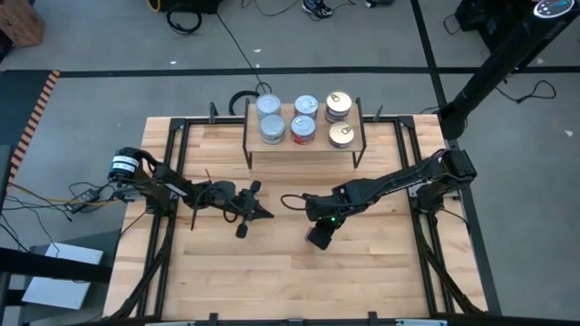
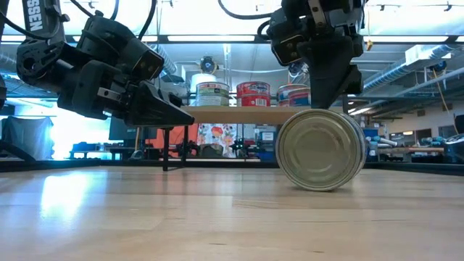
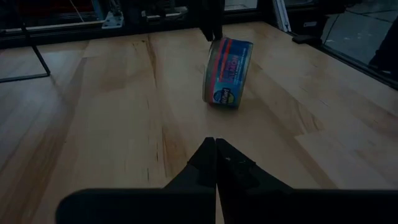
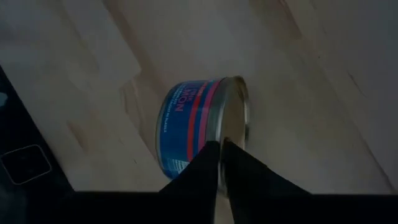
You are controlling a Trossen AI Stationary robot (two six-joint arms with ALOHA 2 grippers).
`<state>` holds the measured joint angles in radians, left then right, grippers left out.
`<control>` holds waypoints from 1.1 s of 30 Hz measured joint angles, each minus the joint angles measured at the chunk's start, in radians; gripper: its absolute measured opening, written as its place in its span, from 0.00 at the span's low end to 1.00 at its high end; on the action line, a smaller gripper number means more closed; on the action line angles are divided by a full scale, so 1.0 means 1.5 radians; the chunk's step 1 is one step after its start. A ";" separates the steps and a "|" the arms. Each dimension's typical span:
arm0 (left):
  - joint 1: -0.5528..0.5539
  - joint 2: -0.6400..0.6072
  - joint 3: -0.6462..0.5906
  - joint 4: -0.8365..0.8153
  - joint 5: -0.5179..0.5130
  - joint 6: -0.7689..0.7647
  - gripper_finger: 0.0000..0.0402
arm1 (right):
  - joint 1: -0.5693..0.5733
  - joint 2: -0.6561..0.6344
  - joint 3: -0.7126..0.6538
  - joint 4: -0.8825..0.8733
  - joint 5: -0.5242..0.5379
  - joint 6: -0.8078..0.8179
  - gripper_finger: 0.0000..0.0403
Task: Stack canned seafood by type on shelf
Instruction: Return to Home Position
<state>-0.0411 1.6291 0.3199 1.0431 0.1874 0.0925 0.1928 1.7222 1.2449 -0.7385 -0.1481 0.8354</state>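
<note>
The salmon can point(image 2: 320, 149) on edge in front of the shelf point(image 2: 239, 114) shows a smooth, shiny bare-metal end and a glossy blue-and-red label, the shelf is matt light wood on thin black wire legs, the desk point(image 2: 145, 217) is smooth pale wood with a soft sheen, and the left tool point(image 3: 216, 146) and right tool point(image 4: 222, 144) look matt black.

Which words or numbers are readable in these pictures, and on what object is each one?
"SSEN": on the left arm, low view.
"MON": end of a word on the blue tin on the table, rest hidden.
Tins on the shelf: labels too small to read.
</note>
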 joint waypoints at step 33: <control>0.000 0.000 0.002 0.003 0.000 0.001 0.01 | 0.112 0.041 0.081 -0.102 0.159 0.075 0.69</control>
<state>-0.0412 1.6291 0.3233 1.0481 0.1869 0.0937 0.3611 1.7835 1.3666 -0.8916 0.0898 0.9478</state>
